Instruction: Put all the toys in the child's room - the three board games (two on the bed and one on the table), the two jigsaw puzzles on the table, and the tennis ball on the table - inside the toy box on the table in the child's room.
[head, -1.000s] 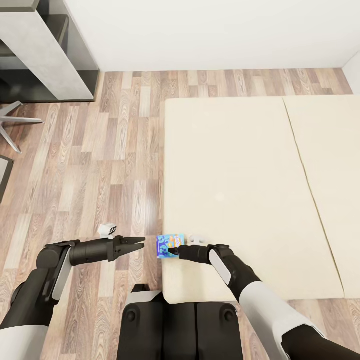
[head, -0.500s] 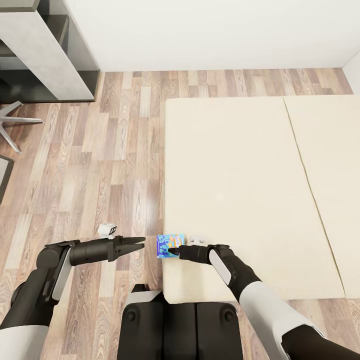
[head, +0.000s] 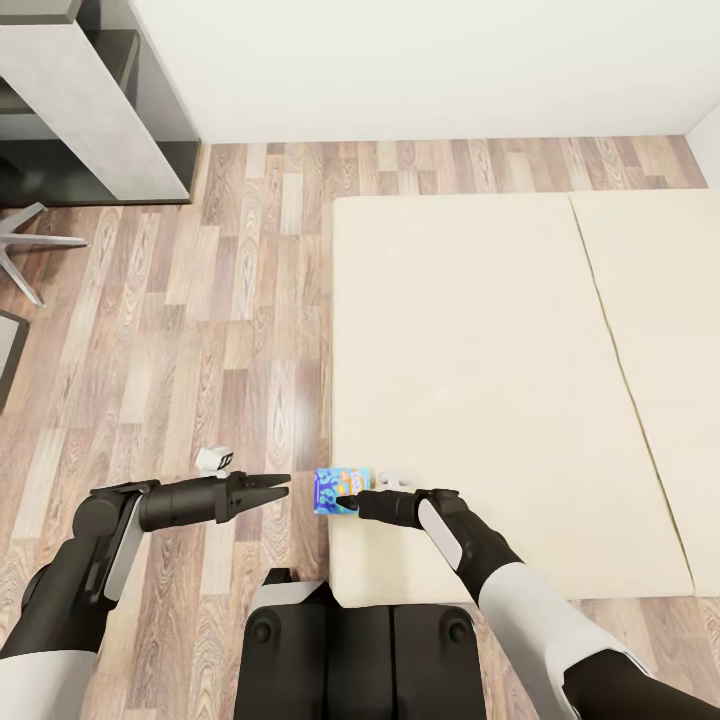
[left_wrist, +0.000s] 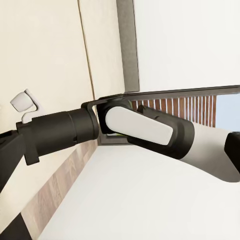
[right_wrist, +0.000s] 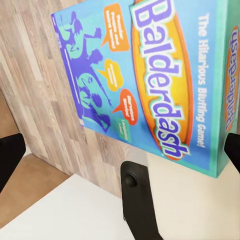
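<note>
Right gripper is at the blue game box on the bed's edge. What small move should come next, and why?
Probably ease the right gripper forward and close on the blue board game. In the right wrist view the fingers stand spread with the box just ahead, and it overhangs the bed corner, its edge exposed.

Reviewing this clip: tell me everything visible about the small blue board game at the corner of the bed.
The blue board game is a small flat box, seemingly printed cardboard, with a teal edge. Its cover reads "Balderdash" in blue on a yellow-orange oval, with purple silhouettes and orange speech bubbles. It sits at the near corner of the bed, partly over the wood floor. The right gripper is at its near edge; contact isn't certain.
</note>
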